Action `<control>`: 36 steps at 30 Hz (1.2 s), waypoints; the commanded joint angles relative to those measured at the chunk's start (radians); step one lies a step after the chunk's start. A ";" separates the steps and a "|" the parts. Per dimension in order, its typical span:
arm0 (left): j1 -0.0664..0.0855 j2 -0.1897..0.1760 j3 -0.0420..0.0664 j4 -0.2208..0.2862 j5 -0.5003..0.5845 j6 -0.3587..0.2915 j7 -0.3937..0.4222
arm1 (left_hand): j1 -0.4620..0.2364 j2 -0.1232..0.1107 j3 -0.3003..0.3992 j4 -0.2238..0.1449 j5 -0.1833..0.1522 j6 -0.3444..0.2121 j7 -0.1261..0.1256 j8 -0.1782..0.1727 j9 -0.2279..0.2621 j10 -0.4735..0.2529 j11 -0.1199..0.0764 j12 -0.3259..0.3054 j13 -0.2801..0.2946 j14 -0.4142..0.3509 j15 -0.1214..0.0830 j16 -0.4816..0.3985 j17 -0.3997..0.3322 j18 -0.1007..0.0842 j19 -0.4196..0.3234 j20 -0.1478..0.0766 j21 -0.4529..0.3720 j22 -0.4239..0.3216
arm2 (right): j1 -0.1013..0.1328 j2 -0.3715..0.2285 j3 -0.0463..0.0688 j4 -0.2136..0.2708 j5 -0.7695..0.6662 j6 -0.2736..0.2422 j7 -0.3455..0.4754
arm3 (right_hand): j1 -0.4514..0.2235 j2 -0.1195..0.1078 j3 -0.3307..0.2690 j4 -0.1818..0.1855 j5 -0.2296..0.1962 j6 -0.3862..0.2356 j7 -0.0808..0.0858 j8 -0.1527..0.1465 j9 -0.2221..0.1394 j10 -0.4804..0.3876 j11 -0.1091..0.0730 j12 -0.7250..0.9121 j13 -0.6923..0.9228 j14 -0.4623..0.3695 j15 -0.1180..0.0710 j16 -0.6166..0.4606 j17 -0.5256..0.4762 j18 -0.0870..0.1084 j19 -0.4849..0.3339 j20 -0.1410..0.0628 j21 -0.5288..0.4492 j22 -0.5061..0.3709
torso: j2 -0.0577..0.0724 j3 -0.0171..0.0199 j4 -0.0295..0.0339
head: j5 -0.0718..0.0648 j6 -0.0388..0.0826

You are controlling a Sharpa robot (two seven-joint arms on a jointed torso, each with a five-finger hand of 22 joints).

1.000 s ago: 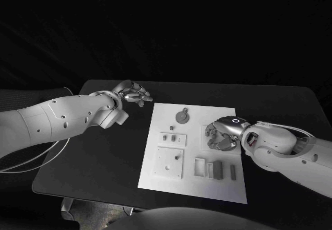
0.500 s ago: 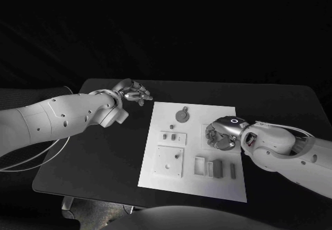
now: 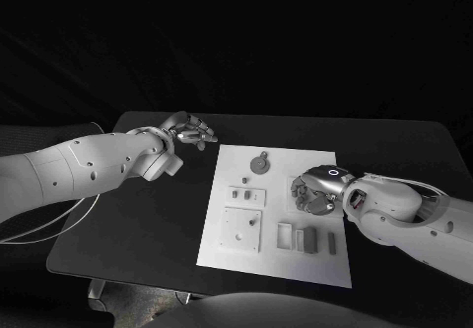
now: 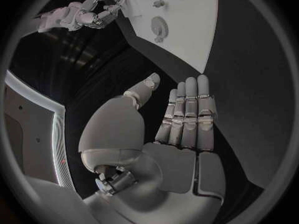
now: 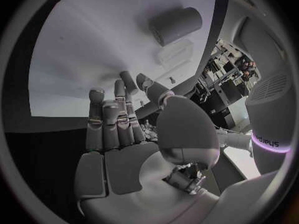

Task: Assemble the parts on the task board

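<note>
2 robot hands | left robot hand (image 3: 187, 131) off-board, fingers straight | right robot hand (image 3: 314, 190) over task board (image 3: 236, 256)

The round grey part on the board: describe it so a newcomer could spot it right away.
Start at the white task board in the middle of the black table, and go to its far end, between the two hands. The round grey part lies there alone, a disc with a small tab at its far edge; no other piece on the board is a wide, flat disc.
</note>
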 commanded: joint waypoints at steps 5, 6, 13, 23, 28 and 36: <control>0.000 0.001 0.000 0.001 0.000 -0.001 0.005 | 0.008 0.003 -0.002 0.005 0.002 -0.007 0.000 0.005 -0.001 0.002 0.006 -0.006 -0.001 0.007 -0.003 -0.007 0.002 0.011 0.008 -0.002 -0.004 0.001 | -0.001 -0.005 0.000 0.014 -0.009 -0.002 0.006 | -0.002 0.006 0.009 0.008 0.003 0.000 -0.002 -0.004 0.000 0.005 0.001 -0.006 0.009 0.007 -0.004 -0.004 -0.001 0.028 0.010 -0.003 0.005 0.005 | 0.000 0.0005 0.0002 | 0.001 0.000; 0.000 0.001 0.000 0.001 0.000 -0.001 0.005 | 0.008 0.003 -0.002 0.005 0.002 -0.007 0.000 0.005 -0.001 0.002 0.006 -0.006 -0.001 0.007 -0.003 -0.007 0.002 0.011 0.008 -0.002 -0.004 0.001 | -0.001 -0.005 0.000 0.015 -0.009 -0.001 0.006 | -0.001 0.009 0.011 0.007 0.004 0.003 -0.002 -0.003 0.001 0.006 0.001 -0.006 0.011 0.008 -0.005 -0.004 -0.001 0.028 0.010 -0.004 0.005 0.005 | 0.000 0.0005 0.0002 | 0.001 0.000; -0.001 0.001 0.000 0.000 0.000 -0.001 0.004 | 0.008 0.004 -0.002 0.005 0.002 -0.007 0.000 0.005 -0.001 0.002 0.006 -0.006 -0.001 0.007 -0.003 -0.008 0.002 0.011 0.008 -0.002 -0.004 0.001 | -0.001 -0.012 0.000 0.025 -0.009 -0.001 0.006 | 0.004 0.040 0.017 0.004 0.011 0.023 -0.001 0.001 0.004 0.018 -0.005 -0.003 0.027 0.012 -0.010 -0.003 -0.001 0.028 0.013 -0.006 0.007 0.007 | 0.000 0.0003 -0.0002 | 0.001 -0.002; -0.001 0.000 -0.001 0.001 0.000 -0.001 0.004 | 0.009 0.005 -0.002 0.006 0.002 -0.007 0.000 0.005 -0.002 0.003 0.006 -0.007 -0.001 0.007 -0.003 -0.008 0.003 0.011 0.008 -0.002 -0.004 0.002 | -0.001 -0.013 0.000 0.022 -0.009 0.013 0.001 | 0.004 0.084 0.024 -0.009 0.030 0.038 -0.007 0.000 0.005 0.028 -0.009 -0.005 0.043 0.015 -0.014 -0.005 -0.001 0.028 0.013 -0.006 0.007 0.008 | 0.000 -0.0002 0.0003 | 0.000 -0.003; -0.001 -0.001 -0.001 0.002 0.000 -0.001 0.004 | 0.009 0.006 -0.002 0.006 0.001 -0.007 0.000 0.005 -0.002 0.003 0.006 -0.007 -0.001 0.008 -0.003 -0.009 0.004 0.011 0.008 -0.002 -0.004 0.002 | -0.001 -0.012 0.000 0.020 -0.013 0.022 -0.001 | 0.000 0.132 0.030 -0.032 0.098 0.056 -0.013 0.002 0.009 0.043 -0.014 -0.005 0.057 0.018 -0.019 -0.005 0.000 0.028 0.013 -0.006 0.010 0.011 | 0.000 -0.0001 0.0004 | -0.001 -0.005; -0.001 -0.002 -0.001 0.003 0.000 -0.002 0.004 | 0.008 0.006 -0.002 0.006 0.001 -0.007 0.000 0.005 -0.002 0.003 0.006 -0.007 -0.001 0.008 -0.003 -0.009 0.004 0.011 0.008 -0.002 -0.004 0.002 | -0.001 -0.014 0.000 0.015 -0.023 0.020 -0.007 | 0.029 0.144 0.084 -0.037 0.082 0.074 -0.018 0.002 0.012 0.061 -0.020 -0.012 0.068 0.023 -0.025 -0.008 -0.001 0.028 0.015 -0.008 0.010 0.011 | 0.000 -0.0004 0.0005 | -0.002 -0.007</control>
